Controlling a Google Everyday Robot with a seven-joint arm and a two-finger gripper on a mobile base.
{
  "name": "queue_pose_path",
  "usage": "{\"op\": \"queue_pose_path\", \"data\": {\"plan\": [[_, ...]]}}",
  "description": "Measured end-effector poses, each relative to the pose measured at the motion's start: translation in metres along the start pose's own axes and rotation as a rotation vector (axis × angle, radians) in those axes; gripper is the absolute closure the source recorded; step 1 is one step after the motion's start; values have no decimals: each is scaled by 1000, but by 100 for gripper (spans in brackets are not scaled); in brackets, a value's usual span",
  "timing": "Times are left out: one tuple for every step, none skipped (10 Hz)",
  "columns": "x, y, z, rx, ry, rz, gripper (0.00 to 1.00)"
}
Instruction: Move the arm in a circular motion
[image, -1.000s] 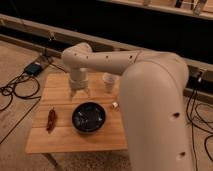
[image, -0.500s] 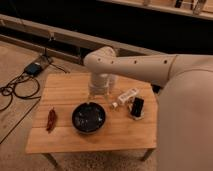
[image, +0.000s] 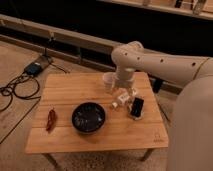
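The arm (image: 165, 65) is a thick cream-white tube with small dark dots. It enters from the right and bends at a rounded joint (image: 127, 52) above the table's back right part. From there a short segment points down. The gripper (image: 124, 91) hangs at its end, well above the wooden table (image: 65, 92), just right of a white cup (image: 108, 81). It is above a small white object (image: 120, 99). Nothing shows in its grasp.
A black bowl (image: 88, 117) sits at the table's middle front. A red pepper-like item (image: 51, 119) lies at the left. A small black object (image: 137, 107) stands at the right. Cables and a box (image: 34, 68) lie on the floor to the left. A dark ledge runs behind.
The arm's bent joint and gripper have swept from the table's back left to its back right. The white cup, earlier beside the wrist's right, now shows on its left.
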Motion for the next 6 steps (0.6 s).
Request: {"op": "queue_pose_path", "data": {"plan": [[-19, -4, -1, 3, -14, 0, 35], [-36, -3, -1, 5, -26, -7, 35], [-55, 2, -1, 12, -34, -25, 35], [-75, 14, 2, 19, -38, -52, 35], [-88, 29, 6, 22, -39, -82, 35], [-97, 45, 10, 22, -39, -112, 35]]}}
